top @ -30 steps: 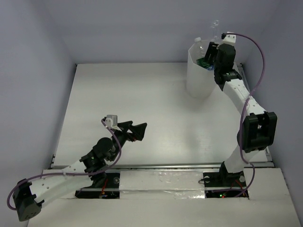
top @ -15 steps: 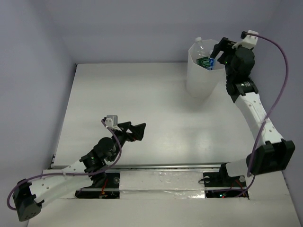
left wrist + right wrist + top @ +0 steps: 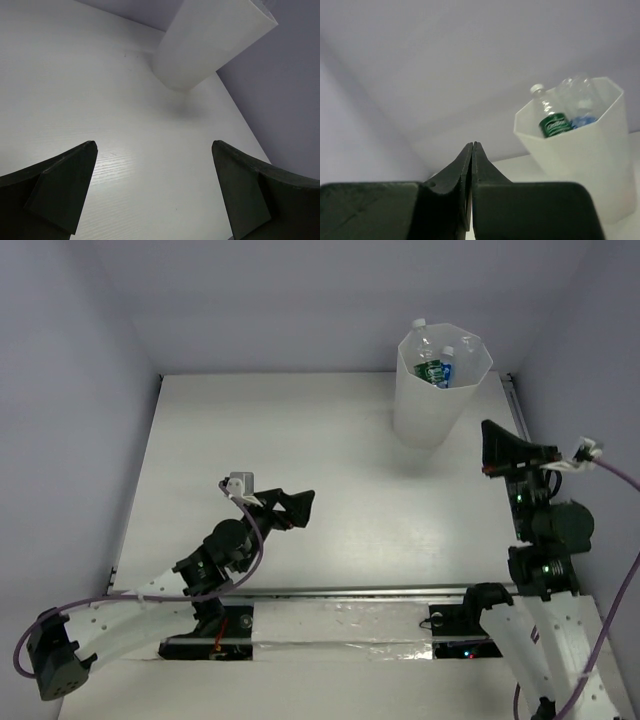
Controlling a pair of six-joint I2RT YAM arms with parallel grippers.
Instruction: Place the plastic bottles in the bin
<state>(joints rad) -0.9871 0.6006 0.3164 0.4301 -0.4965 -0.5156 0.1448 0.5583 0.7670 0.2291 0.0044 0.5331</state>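
A matte white surface [image 3: 330, 470] with faint wood-like grain lies between pale lilac walls [image 3: 300, 300]. At its far right corner stands the bin [image 3: 425, 415], translucent white, tapering, with a faceted rim. The plastic bottles [image 3: 432, 368], clear with green and blue labels, stand inside it. The left jaws are spread wide above the surface; the right jaws are pressed together, well apart from the bin.

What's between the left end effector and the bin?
Nothing, just bare table from the left end effector to the bin, seen in the left wrist view.
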